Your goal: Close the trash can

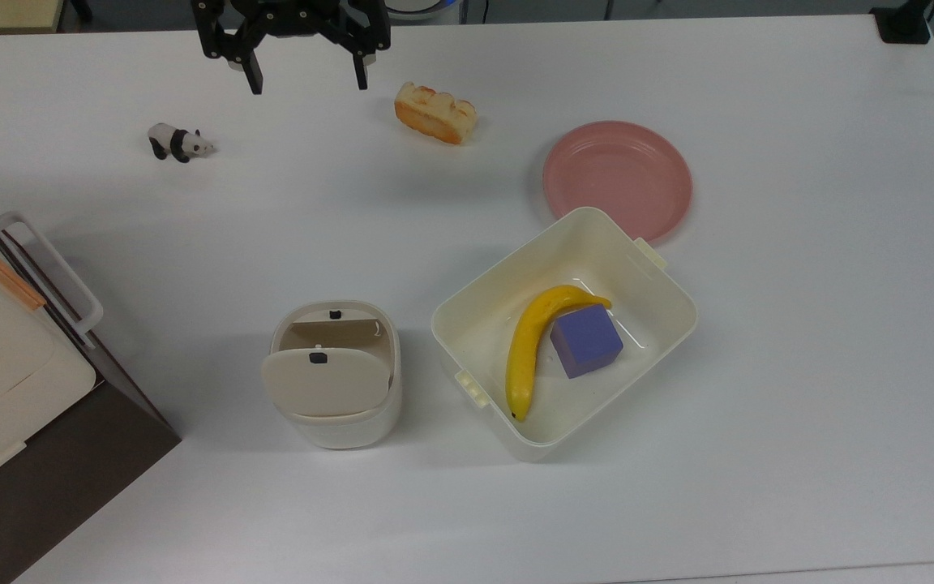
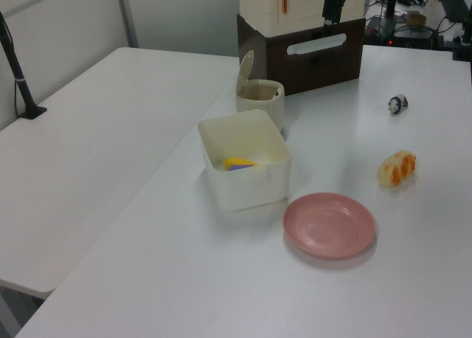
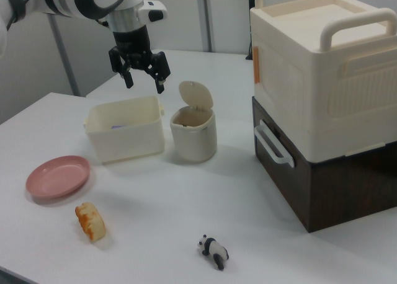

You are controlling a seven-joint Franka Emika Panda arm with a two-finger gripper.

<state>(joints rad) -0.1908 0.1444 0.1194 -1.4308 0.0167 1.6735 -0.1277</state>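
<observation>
The trash can [image 1: 336,381] looks like smooth cream plastic with a matt lid [image 1: 323,383]. The tub [image 1: 661,288] is glossy plastic; the table [image 1: 799,365] is smooth, matt white.
</observation>
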